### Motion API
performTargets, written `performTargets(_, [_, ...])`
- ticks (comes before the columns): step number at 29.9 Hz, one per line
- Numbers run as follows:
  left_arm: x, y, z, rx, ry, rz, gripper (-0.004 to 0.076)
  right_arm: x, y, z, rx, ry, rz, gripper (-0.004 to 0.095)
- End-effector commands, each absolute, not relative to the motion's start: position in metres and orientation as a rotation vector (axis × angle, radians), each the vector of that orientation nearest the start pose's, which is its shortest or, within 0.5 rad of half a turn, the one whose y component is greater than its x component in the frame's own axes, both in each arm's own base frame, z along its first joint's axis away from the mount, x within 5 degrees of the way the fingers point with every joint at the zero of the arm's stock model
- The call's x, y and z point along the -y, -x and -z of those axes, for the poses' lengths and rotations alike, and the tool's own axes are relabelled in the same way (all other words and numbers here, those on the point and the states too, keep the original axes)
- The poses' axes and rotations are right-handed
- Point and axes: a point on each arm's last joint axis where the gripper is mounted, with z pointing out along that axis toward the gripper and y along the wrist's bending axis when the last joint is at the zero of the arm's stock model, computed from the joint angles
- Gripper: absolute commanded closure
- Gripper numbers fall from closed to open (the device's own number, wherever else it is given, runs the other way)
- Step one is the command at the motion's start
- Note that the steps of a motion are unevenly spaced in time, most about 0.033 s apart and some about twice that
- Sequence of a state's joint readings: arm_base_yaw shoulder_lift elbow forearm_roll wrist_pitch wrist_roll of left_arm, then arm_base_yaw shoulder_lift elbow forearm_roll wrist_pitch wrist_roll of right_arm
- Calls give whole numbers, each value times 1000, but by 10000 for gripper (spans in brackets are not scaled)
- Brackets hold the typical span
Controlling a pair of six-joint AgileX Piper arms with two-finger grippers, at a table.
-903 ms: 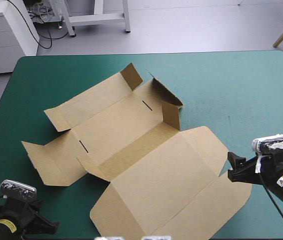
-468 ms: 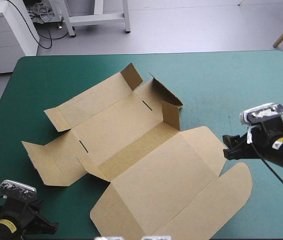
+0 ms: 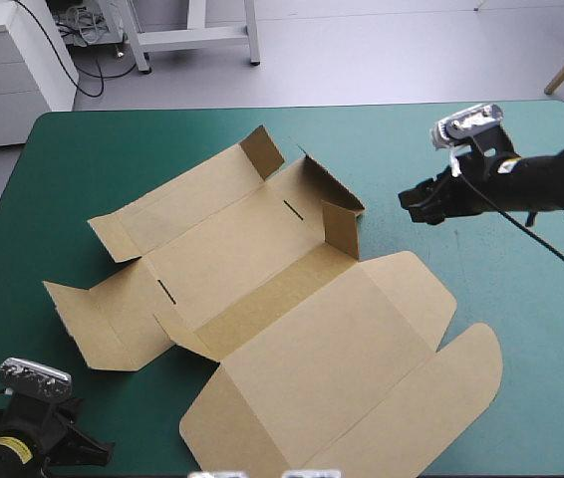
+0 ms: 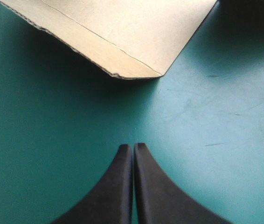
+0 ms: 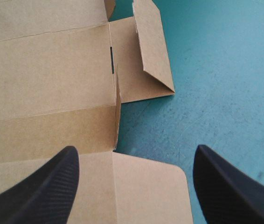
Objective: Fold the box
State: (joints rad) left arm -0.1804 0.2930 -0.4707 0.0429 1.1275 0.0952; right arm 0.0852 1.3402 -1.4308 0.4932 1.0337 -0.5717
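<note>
The brown box (image 3: 262,299) lies as an opened-out sheet across the middle of the teal-green table, its large lid panel (image 3: 362,378) flat at the front right. Short end flaps (image 3: 340,227) stand raised at its right end. My right gripper (image 3: 414,204) hovers open to the right of those flaps, off the board. Its wrist view looks down on the box floor (image 5: 48,79) and a raised flap (image 5: 153,51), with nothing between the fingers of the gripper (image 5: 135,149). My left gripper (image 3: 98,455) rests shut near the front left corner (image 4: 133,147), a box corner (image 4: 122,37) ahead of it.
A broad strip of teal-green cover (image 3: 501,139) lies between the box's right end and the table's right edge. The table's far edge (image 3: 292,108) runs a little beyond the box's far flaps. A white cabinet (image 3: 13,70) stands off the far left corner.
My right gripper has risen from the lid's front right edge and moved toward the far side, now beside the box's right end flaps. The left arm and the box have not moved.
</note>
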Motion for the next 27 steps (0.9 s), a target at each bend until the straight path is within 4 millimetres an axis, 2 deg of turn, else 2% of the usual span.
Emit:
performTargets(1, [3,-41,-271,-2348,-315,-17,734,-83,-289,-432,-2130,709,-433,278])
performTargets(6, [3,-41,-271,-2348,-315,-17,734,-124,-321,-418,-2136,854,-465,278])
performTargets(9, [3,-41,-271,-2348,-315,-17,734,-142,-338,-400,-2197,914,-455,278])
performTargets(14, [3,-41,-271,-2348,-315,-20,734,-163,-355,-372,-2274,1008,-420,278])
performTargets(21, [3,-41,-271,-2348,-315,-20,734,-173,-370,-334,-2381,1089,-357,280])
performTargets(27, [3,-41,-271,-2348,-315,-20,734,-174,-380,-318,-2409,1102,-317,284])
